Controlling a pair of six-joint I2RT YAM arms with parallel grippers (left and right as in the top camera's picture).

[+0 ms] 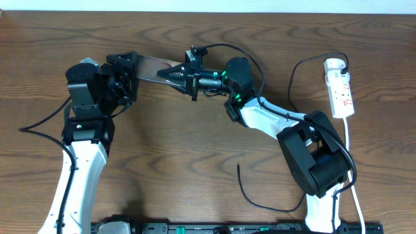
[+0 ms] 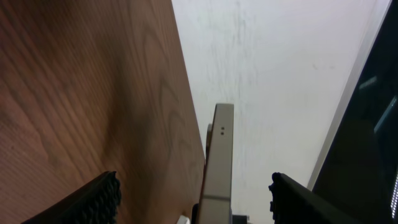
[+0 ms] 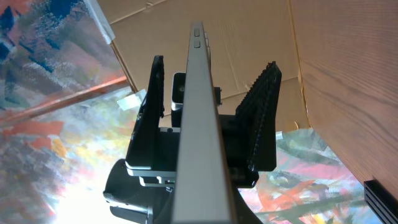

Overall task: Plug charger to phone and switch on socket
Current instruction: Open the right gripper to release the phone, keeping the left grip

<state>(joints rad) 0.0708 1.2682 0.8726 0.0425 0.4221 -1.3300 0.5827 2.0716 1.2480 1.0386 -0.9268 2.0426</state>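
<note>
The phone (image 1: 153, 65) is held off the table at the back, between the two grippers. My right gripper (image 1: 171, 73) is shut on its right end. My left gripper (image 1: 133, 78) is open, with its fingers on either side of the phone's left end. In the left wrist view the phone's edge (image 2: 222, 155) stands between the spread fingers (image 2: 194, 176) without touching them. The right wrist view looks along the phone's edge (image 3: 199, 124) to the left gripper (image 3: 214, 62) beyond. The charger's black cable lies on the table with its plug tip (image 1: 238, 166) free. The socket (image 1: 340, 88) lies at the right.
The white adapter (image 1: 335, 65) sits at the far end of the socket, and the black cable loops from it toward the right arm. The socket's white cord (image 1: 351, 162) runs down the right side. The charger cable curves across the table in front of the right arm's base.
</note>
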